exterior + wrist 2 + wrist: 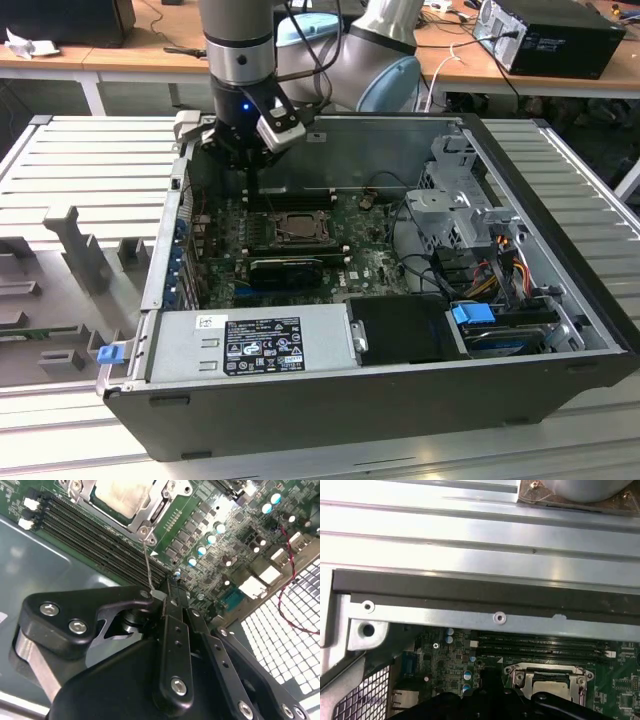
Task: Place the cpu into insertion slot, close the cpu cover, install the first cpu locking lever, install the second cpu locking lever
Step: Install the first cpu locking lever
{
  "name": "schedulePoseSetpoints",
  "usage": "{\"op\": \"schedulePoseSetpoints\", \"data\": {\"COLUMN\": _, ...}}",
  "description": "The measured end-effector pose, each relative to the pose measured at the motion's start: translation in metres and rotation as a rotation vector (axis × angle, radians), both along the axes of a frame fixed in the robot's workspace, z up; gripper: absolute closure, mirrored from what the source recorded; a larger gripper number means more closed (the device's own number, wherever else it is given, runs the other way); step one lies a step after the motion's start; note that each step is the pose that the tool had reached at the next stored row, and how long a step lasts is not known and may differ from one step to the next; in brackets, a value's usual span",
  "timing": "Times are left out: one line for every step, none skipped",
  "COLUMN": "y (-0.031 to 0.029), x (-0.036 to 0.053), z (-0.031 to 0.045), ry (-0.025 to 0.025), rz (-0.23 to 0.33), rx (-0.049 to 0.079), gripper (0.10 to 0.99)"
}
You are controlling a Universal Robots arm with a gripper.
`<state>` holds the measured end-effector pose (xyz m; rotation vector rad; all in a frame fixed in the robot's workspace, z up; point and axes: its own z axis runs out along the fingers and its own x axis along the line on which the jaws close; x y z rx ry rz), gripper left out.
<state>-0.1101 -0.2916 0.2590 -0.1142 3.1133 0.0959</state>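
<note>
Cpu [120, 497] sits under the shut cover [156, 509] on the board [200, 525]. My pincer [165, 588] is closed on the lever [146, 560] tip (thin, springy, slippery wire, best gripped at its end).

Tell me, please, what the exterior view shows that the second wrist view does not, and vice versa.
The exterior view adds the open computer case, its power supply and the drive cage. The second wrist view adds the thin locking lever meeting the end effector. Both share the cpu under the closed cpu cover, beside the memory slots.
</note>
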Motion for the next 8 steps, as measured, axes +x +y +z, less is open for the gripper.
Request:
{"op": "schedulePoseSetpoints", "data": {"y": 0.0, "x": 0.0006, "z": -0.0001, "ry": 0.0, "rz": 0.0, "rx": 0.0, "gripper": 0.98}}
{"op": "schedulePoseSetpoints", "data": {"y": 0.0001, "x": 0.002, "z": -0.0002, "ry": -0.0001, "rz": 0.0, "rx": 0.0, "gripper": 0.98}}
{"op": "schedulePoseSetpoints", "data": {"y": 0.0001, "x": 0.0034, "z": -0.0003, "ry": -0.0001, "rz": 0.0, "rx": 0.0, "gripper": 0.98}}
{"op": "schedulePoseSetpoints", "data": {"y": 0.0001, "x": 0.0046, "z": -0.0003, "ry": -0.0001, "rz": 0.0, "rx": 0.0, "gripper": 0.98}}
{"op": "schedulePoseSetpoints", "data": {"y": 0.0001, "x": 0.0068, "z": -0.0003, "ry": -0.0001, "rz": 0.0, "rx": 0.0, "gripper": 0.98}}
{"op": "schedulePoseSetpoints", "data": {"y": 0.0, "x": 0.0091, "z": -0.0004, "ry": -0.0001, "rz": 0.0, "rx": 0.0, "gripper": 0.98}}
{"op": "schedulePoseSetpoints", "data": {"y": 0.0, "x": 0.0119, "z": -0.0004, "ry": -0.0001, "rz": 0.0, "rx": 0.0, "gripper": 0.98}}
{"op": "schedulePoseSetpoints", "data": {"y": 0.0001, "x": 0.0138, "z": -0.0004, "ry": -0.0001, "rz": 0.0, "rx": 0.0, "gripper": 0.98}}
